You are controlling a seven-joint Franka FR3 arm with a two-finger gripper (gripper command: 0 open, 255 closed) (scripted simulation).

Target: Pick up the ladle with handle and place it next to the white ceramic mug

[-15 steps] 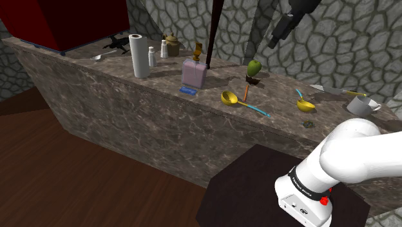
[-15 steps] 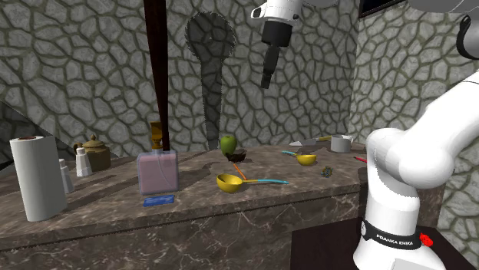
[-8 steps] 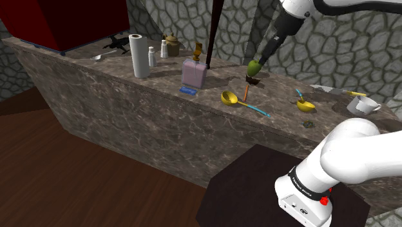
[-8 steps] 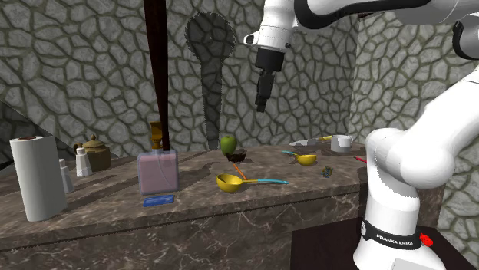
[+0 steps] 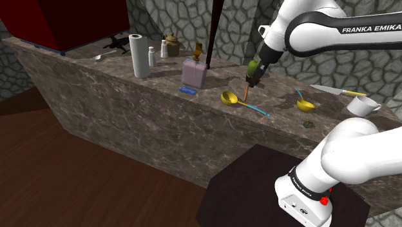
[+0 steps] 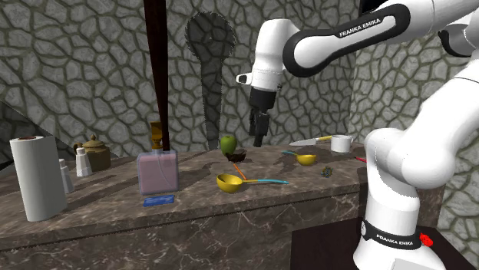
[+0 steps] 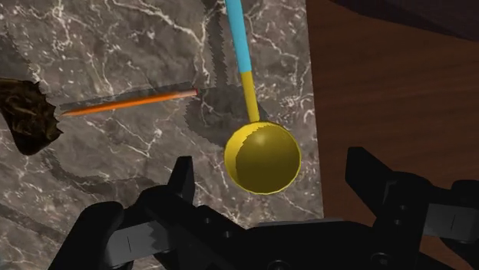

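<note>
Where your gripper (image 7: 272, 165) is hanging: in the air above the marble counter (image 7: 115, 46), close to its front edge, and you are touching nothing.
Fingers (image 7: 183, 180): they are standing wide apart, gripping nothing; in the wrist view the ladle's bowl is showing between them.
Ladle (image 7: 261, 157): it is lying flat on the counter, with its yellow bowl nearest your gripper and its yellow-and-blue handle running away from you.
White mug (image 5: 361, 106): it is sitting well apart from the ladle, toward the counter's end at the shoulder view's right.
Smaller yellow spoon (image 5: 306, 104): it is resting on the counter between the ladle and the white mug.
Orange pencil (image 7: 127, 102): it is lying near the ladle's handle, its tip pointing toward it.
Green apple (image 6: 228, 143): it is sitting behind the ladle in the second exterior view.
</note>
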